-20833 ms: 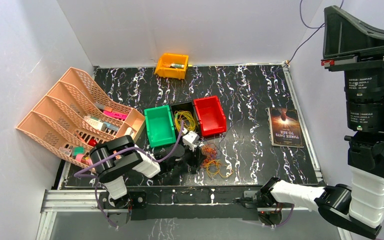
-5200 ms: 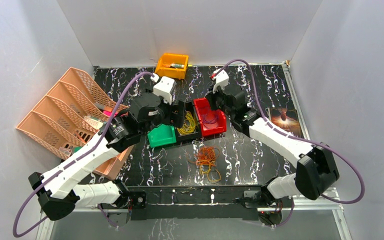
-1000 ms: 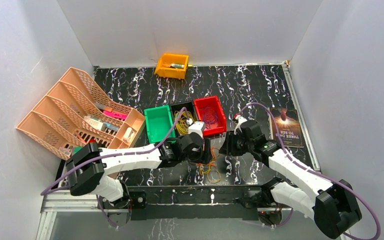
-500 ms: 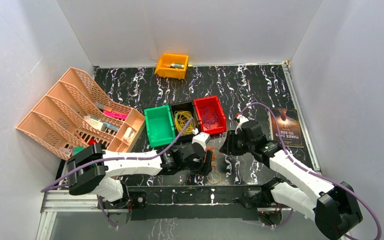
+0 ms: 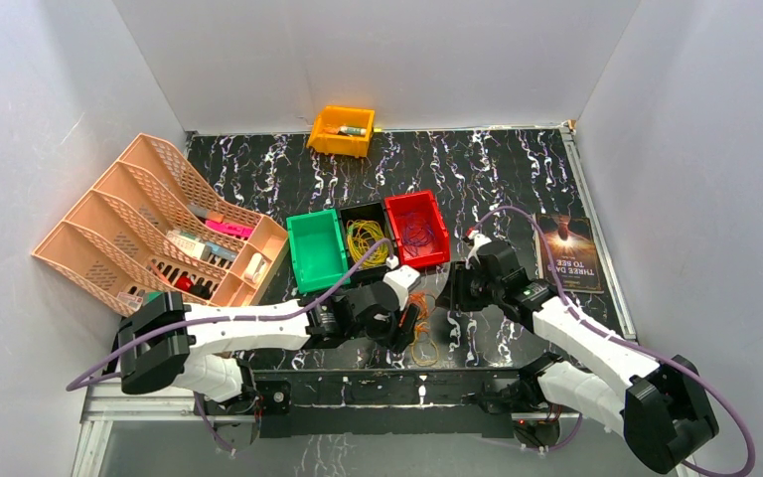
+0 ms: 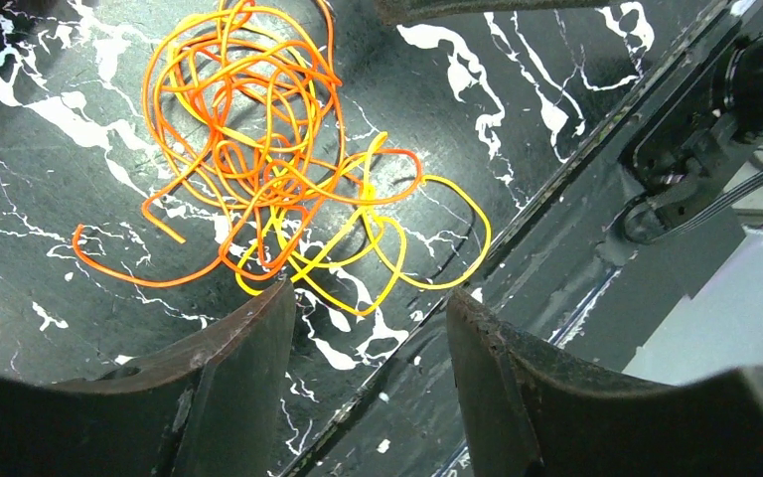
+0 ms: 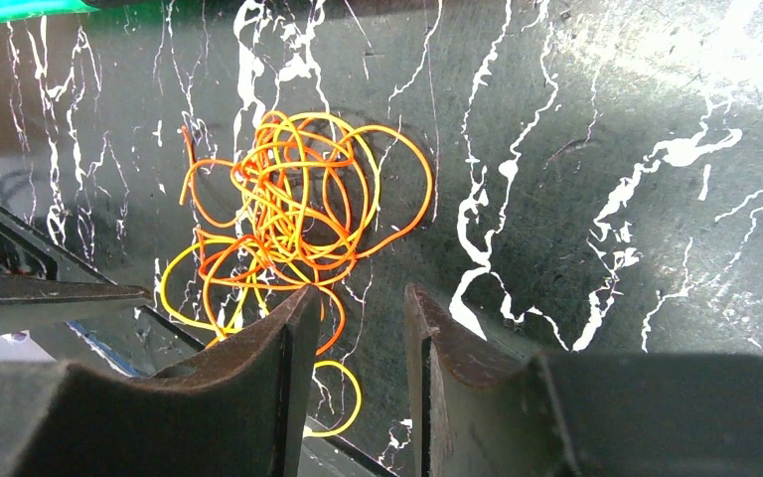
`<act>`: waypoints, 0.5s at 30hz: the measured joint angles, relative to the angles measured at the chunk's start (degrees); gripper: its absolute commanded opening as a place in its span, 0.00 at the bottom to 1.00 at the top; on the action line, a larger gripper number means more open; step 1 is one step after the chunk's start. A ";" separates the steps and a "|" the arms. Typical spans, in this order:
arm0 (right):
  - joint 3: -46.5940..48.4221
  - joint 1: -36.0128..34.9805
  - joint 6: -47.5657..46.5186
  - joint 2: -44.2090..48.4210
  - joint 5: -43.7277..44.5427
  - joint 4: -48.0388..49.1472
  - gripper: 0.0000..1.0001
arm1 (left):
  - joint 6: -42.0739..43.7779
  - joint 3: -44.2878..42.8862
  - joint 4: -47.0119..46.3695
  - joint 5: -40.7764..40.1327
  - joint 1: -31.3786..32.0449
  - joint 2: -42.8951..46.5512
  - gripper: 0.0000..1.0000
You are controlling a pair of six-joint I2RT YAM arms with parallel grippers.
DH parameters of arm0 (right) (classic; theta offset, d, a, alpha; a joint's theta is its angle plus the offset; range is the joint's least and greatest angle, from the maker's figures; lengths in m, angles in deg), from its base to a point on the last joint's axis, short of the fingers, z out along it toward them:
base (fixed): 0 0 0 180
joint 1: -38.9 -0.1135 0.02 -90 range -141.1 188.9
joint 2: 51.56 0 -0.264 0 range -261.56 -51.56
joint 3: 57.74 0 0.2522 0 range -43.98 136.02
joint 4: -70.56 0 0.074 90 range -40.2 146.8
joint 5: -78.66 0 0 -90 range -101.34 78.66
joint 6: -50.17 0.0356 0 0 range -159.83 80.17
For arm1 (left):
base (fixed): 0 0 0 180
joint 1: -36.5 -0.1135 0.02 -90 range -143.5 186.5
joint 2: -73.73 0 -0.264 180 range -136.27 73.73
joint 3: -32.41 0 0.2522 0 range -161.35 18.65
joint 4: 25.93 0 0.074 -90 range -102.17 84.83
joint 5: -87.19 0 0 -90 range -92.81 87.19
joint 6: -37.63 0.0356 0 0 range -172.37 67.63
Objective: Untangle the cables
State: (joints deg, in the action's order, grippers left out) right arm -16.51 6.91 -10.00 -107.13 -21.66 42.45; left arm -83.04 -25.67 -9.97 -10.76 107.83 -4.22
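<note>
A tangle of orange and yellow cables (image 5: 423, 346) lies on the black marbled table near its front edge. It shows nearly whole in the left wrist view (image 6: 258, 174) and the right wrist view (image 7: 293, 214). My left gripper (image 5: 406, 324) hovers over the tangle's near left side, open and empty (image 6: 370, 303). My right gripper (image 5: 449, 295) is just right of the tangle, open and empty (image 7: 358, 293). More yellow cables (image 5: 366, 241) lie in the black bin. Purple cables (image 5: 417, 236) lie in the red bin (image 5: 437, 248).
A green bin (image 5: 316, 250) stands left of the black one. A pink file tray (image 5: 149, 234) with small items fills the left side. An orange bin (image 5: 342, 130) is at the back wall, a book (image 5: 568, 252) at the right. The metal front rail (image 6: 556, 189) runs close to the tangle.
My left gripper has moved right and toward the front edge, over the tangle. My right arm has come down beside the tangle. The tangle lies where it did.
</note>
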 measured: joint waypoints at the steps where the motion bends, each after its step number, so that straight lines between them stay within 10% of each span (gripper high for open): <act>1: 0.00 0.00 -0.02 -0.24 -0.22 0.07 0.45 | 0.59 0.00 0.00 0.07 0.00 -0.15 0.55; 15: 0.00 0.00 -0.02 -0.79 -0.79 0.83 0.44 | 9.97 -0.74 3.13 -1.18 0.00 -1.36 0.58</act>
State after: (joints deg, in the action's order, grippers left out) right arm -16.51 6.91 -10.02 -107.92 -22.45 43.28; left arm -73.08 -26.41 -6.85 -11.94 107.83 -5.58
